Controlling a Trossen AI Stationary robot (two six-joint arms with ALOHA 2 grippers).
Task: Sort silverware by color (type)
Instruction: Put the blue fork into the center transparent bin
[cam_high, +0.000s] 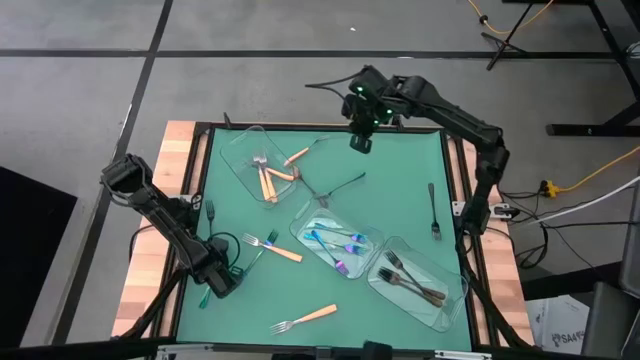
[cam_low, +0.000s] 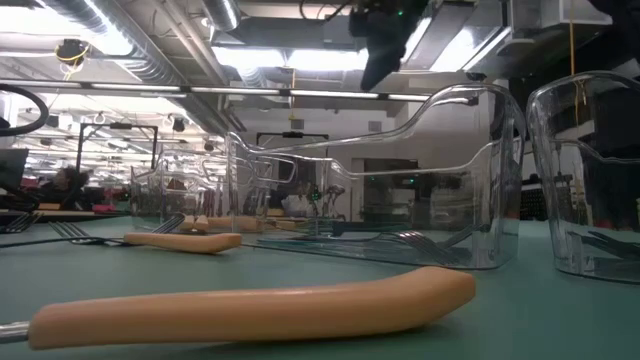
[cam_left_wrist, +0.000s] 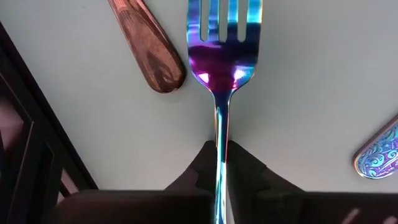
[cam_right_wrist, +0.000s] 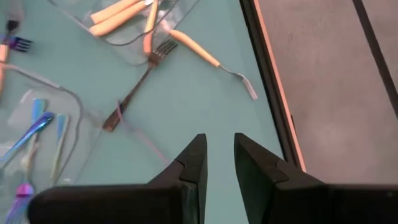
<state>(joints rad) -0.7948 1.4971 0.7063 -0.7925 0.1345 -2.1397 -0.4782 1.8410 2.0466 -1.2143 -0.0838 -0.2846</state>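
My left gripper (cam_high: 224, 282) is at the table's near left, pointing down and shut on an iridescent blue-purple fork (cam_left_wrist: 222, 50) whose tines point away from the wrist. A copper-brown handle's end (cam_left_wrist: 155, 62) lies beside the fork's head. My right gripper (cam_right_wrist: 219, 163) hangs high over the table's far edge (cam_high: 362, 140), fingers slightly apart with nothing between them. Three clear trays hold orange-handled pieces (cam_high: 265, 178), iridescent pieces (cam_high: 335, 240) and dark forks (cam_high: 412, 280). Loose orange forks (cam_high: 305, 317) (cam_high: 275, 247) and dark forks (cam_high: 335, 188) (cam_high: 433, 210) lie flat on the green mat. My left gripper pinches the iridescent fork's thin stem (cam_left_wrist: 221, 134) just behind its head between the two fingers. The fingers come from above, pointing down, one on each side of the stem. The rest of the handle runs on back between the fingers. Whether the fork is off the mat cannot be told.
Another iridescent handle (cam_left_wrist: 379, 155) lies near the held fork. An orange-handled piece (cam_high: 297, 156) lies by the far tray's rim. The mat has a raised dark frame with wooden boards (cam_high: 150, 270) outside it. Open mat lies at the far right.
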